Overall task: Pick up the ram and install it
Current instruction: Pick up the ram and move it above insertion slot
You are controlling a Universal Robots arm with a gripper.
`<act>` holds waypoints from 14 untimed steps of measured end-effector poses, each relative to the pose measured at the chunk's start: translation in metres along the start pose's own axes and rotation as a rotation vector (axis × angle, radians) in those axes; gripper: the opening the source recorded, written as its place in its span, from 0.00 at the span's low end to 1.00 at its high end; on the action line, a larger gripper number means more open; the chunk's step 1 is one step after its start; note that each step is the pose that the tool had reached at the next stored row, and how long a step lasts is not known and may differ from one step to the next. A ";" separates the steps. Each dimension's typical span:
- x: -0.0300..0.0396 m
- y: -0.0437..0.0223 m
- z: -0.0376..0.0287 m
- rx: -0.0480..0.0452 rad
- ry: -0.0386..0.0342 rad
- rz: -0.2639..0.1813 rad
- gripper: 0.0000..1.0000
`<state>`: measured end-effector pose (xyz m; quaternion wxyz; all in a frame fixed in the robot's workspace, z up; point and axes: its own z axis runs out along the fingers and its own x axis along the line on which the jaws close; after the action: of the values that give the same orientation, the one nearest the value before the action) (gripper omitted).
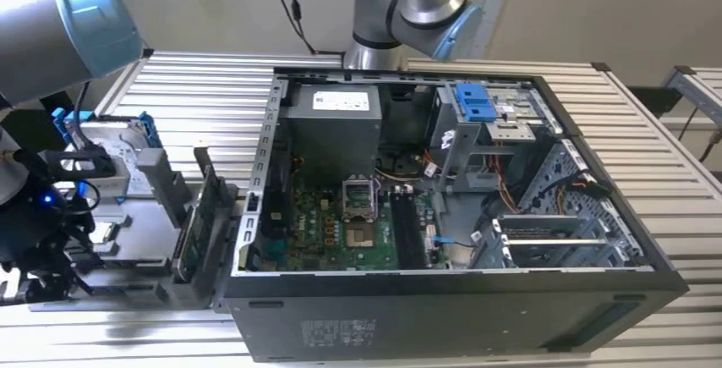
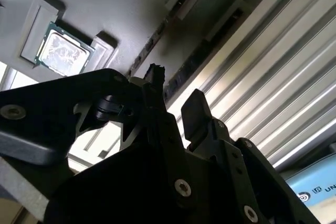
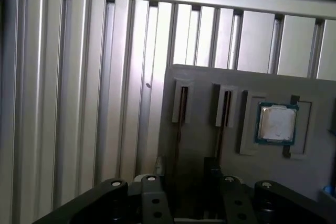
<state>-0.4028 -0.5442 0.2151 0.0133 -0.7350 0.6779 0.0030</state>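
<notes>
Gripper [image 2: 176, 88] partly blocked by own mount; fingers apart, nothing between. Ram [image 3: 182, 103] edge-on in gray tray [image 3: 202, 140] slot: thin dark strip, face hidden.

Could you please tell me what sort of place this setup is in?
Probably a robotics lab or workshop bench for computer assembly: an open computer case lies on a ribbed metal table, a robot arm rises beyond it, and a grey tray holds a processor chip.
</notes>
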 end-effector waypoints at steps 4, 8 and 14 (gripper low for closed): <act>0.0026 0.0006 0.0070 -0.0001 -0.0003 -0.011 0.42; 0.0030 0.0010 0.0134 -0.0005 -0.0003 -0.020 0.42; 0.0030 0.0019 0.0184 -0.0007 -0.0002 -0.025 0.42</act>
<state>-0.4042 -0.5469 0.1966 0.0132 -0.7434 0.6688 0.0031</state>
